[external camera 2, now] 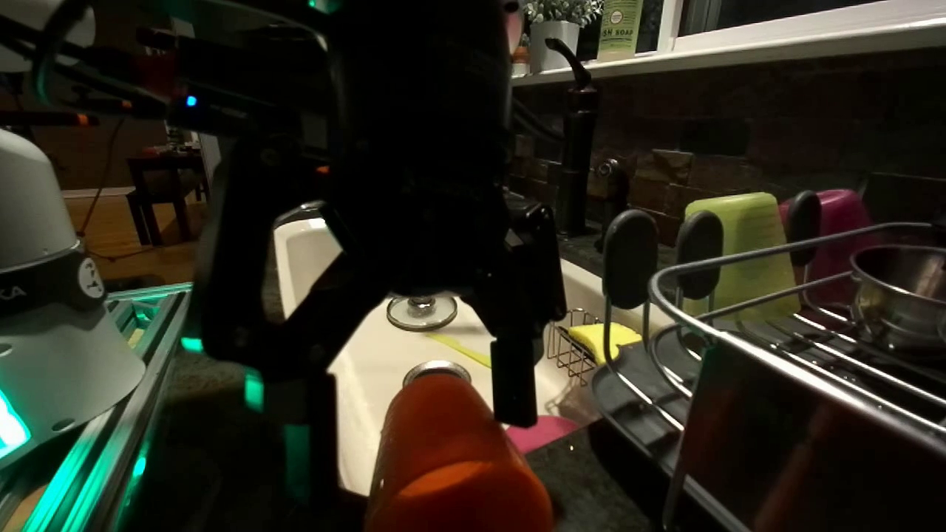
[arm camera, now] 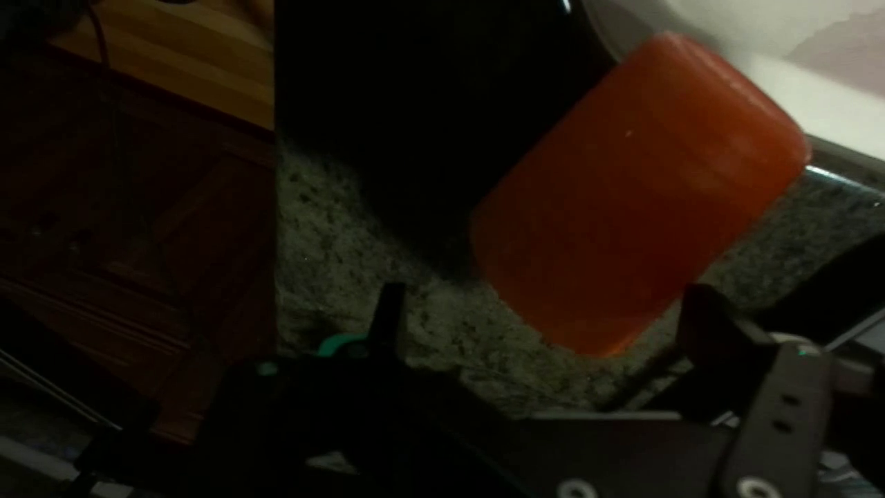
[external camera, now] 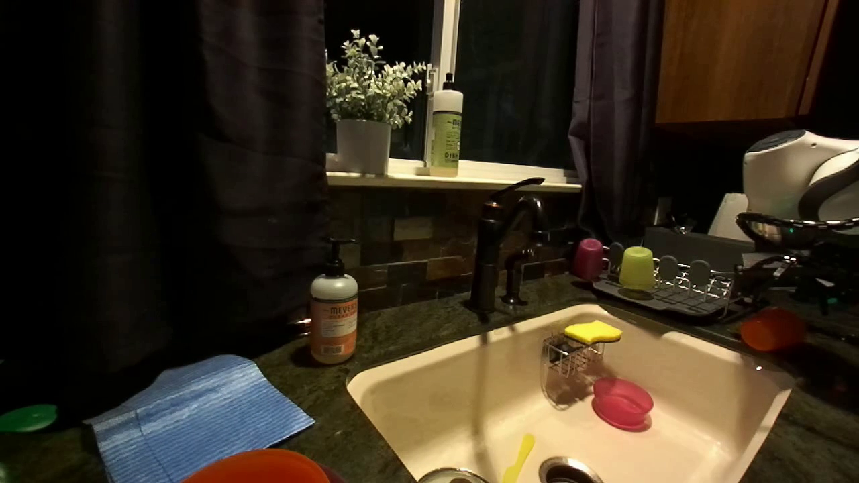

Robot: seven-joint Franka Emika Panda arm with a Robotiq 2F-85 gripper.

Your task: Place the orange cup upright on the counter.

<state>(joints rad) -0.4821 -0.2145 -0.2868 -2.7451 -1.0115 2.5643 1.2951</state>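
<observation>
Red-orange plastic marks the orange cup [external camera: 773,330], lying on its side on the dark tabletop [external camera: 402,329]. In an exterior view it appears at the right of the frame, near the cream-white sink [external camera: 429,382] and the dish rack [external camera: 678,300]; the jaws cannot be made out there. In an exterior view the cup [external camera 2: 452,451] fills the bottom centre of the frame, and the jaws hang from top centre, spread wide and holding nothing. Step in hand, as judged: approach to a grasp. In the wrist view the cup runs diagonally from mid-frame to upper right, its end there overlapping the sink rim to the eye; overhang cannot be judged. The jaws show along the bottom: one tip stands apart from the cup, the other just beside its lower edge, contact unclear. Rotate the jaws until they would close straight across the cup's width, and centre it between them, since a push on one side would probably set it rolling. Squeeze lightly, as smooth tapered plastic may slip. Lift, tip the base downward, and let go only once it rests flat on the tabletop, clear of the sink rim.
</observation>
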